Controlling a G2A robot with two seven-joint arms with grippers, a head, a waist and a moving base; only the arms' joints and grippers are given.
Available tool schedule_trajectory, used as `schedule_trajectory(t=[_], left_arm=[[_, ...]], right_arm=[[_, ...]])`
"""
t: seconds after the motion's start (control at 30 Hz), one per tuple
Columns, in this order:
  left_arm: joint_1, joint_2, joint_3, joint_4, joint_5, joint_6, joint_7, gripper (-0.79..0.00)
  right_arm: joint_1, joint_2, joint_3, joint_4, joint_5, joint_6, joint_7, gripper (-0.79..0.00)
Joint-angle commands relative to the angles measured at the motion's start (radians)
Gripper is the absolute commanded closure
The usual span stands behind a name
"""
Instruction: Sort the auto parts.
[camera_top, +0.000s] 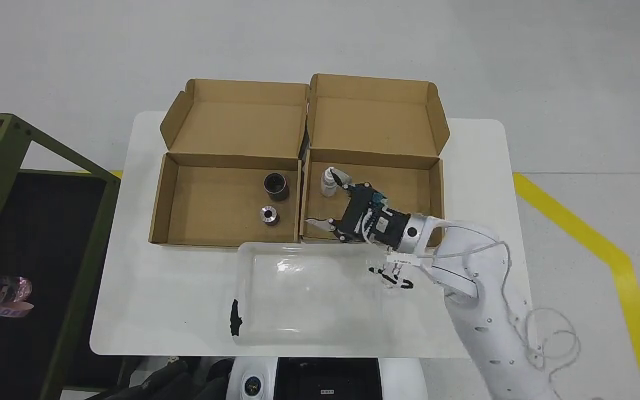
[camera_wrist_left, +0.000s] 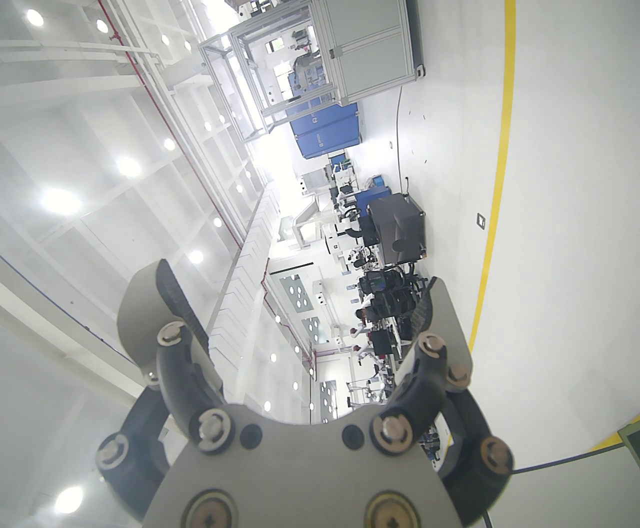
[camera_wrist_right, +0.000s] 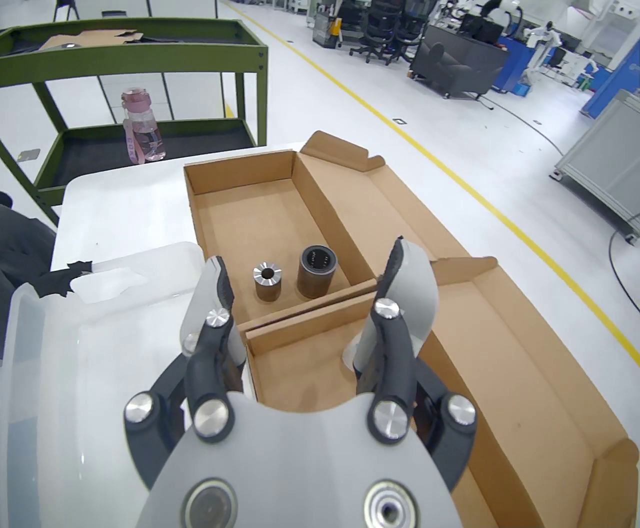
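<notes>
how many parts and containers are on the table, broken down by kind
metal cylinders: 2
white part: 1
cardboard boxes: 2
clear bin: 1
total: 6

Cart (camera_wrist_right: 130, 50): green, two shelves, beside the white table (camera_top: 470, 150).
Bottle (camera_wrist_right: 142, 130): pink, upright on the cart's lower shelf.
Floor line (camera_top: 580, 232): yellow, passing near the table.

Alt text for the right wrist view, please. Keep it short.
The right gripper, fingers open and empty, hangs over an open cardboard box. In the neighbouring box stand a silver-topped cylinder and a darker cylinder, side by side. A clear plastic bin sits beside the gripper on the white table.
</notes>
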Motion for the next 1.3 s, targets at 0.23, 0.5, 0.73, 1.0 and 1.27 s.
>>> schedule_trajectory(t=[0.23,0.5,0.73,1.0,1.27], left_arm=[[0.000,0.000,0.000,0.000,0.000,0.000,0.000,-0.785],[0.000,0.000,0.000,0.000,0.000,0.000,0.000,-0.785],[0.000,0.000,0.000,0.000,0.000,0.000,0.000,-0.785],[0.000,0.000,0.000,0.000,0.000,0.000,0.000,-0.785],[0.000,0.000,0.000,0.000,0.000,0.000,0.000,-0.785]], right_arm=[[-0.143,0.027,0.160,-0.040,-0.034,0.028,-0.131,-0.686],[-0.242,0.047,0.273,-0.035,-0.053,0.039,-0.223,-0.742],[-0.332,0.059,0.378,-0.046,-0.051,0.077,-0.287,-0.785],[-0.394,0.071,0.469,-0.041,-0.050,0.098,-0.342,-0.785],[-0.430,0.081,0.539,-0.010,-0.029,0.105,-0.384,-0.785]])
